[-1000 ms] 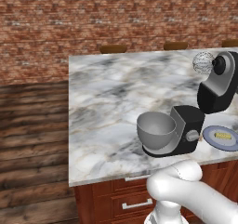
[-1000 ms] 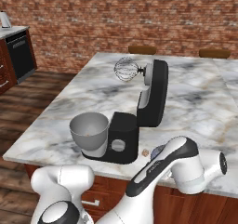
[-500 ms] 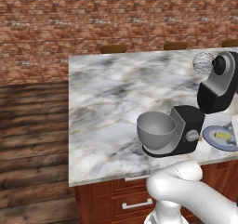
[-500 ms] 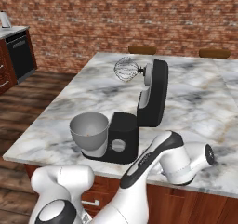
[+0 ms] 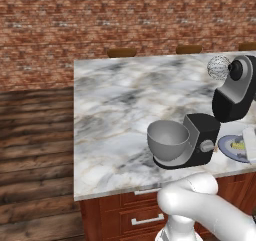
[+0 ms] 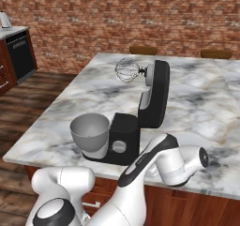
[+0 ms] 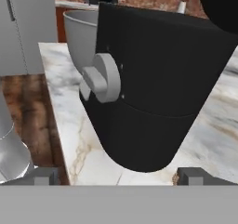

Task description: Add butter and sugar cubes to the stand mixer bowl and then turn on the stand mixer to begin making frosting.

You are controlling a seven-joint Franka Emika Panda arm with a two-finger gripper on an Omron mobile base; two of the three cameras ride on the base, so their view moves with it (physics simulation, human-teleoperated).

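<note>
Black stand mixer sits head tilted back, leaving the deep grey metal bowl open for loading. Gripper spread wide, empty, beside the base. Pale-yellow butter stick waits on blue-grey plate.

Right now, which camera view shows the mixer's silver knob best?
The hand view: the knob is close and large, standing out from the black mixer. In the left base view it is a small disc on the base's side. In the right base view it is a pale circle.
</note>
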